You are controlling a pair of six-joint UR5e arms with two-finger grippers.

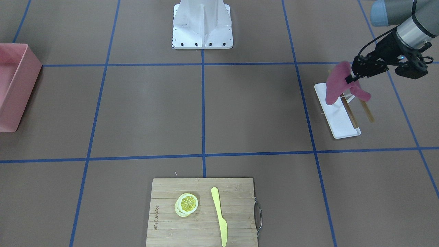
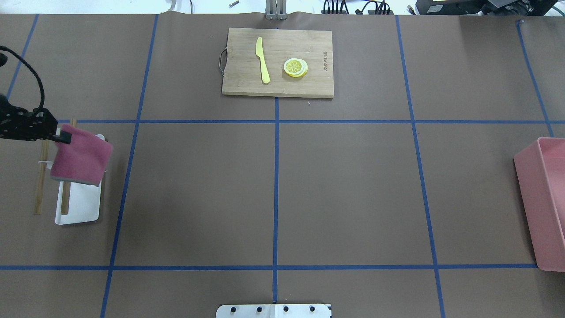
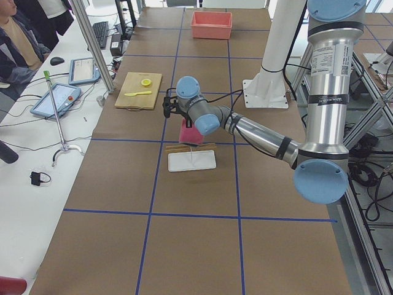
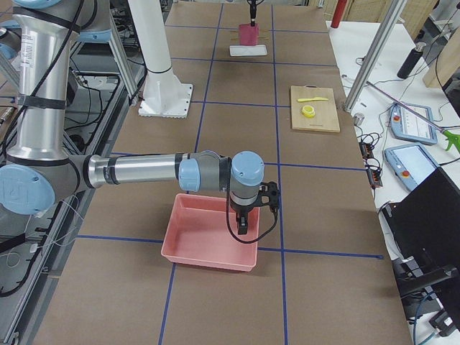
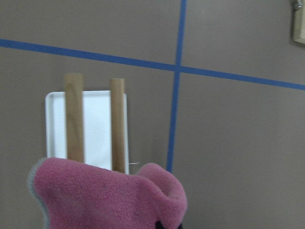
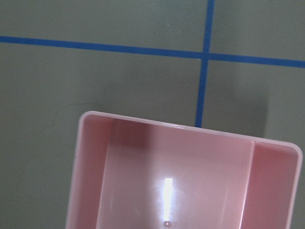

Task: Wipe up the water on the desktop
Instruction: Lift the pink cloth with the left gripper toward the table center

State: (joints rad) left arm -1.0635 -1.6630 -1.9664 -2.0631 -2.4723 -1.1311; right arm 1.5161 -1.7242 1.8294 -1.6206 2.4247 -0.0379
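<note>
The desktop [image 2: 344, 190] is a brown tabletop with a grid of blue tape lines; no water shows on it. My left gripper [image 1: 353, 77] is shut on a pink cloth [image 1: 337, 84] and holds it hanging above a white tray [image 1: 339, 123] with two wooden rails [image 1: 367, 109]. The cloth [image 2: 81, 154] is at the far left of the overhead view and fills the bottom of the left wrist view [image 5: 105, 195]. My right gripper [image 4: 243, 223] hangs over a pink bin [image 4: 208, 241]; I cannot tell whether it is open or shut.
A bamboo cutting board [image 2: 278, 62] at the table's far side carries a yellow knife [image 2: 263, 59] and lemon slices [image 2: 295, 67]. The pink bin [image 2: 545, 198] stands at the right edge. The white robot base [image 1: 202, 24] stands at the near middle.
</note>
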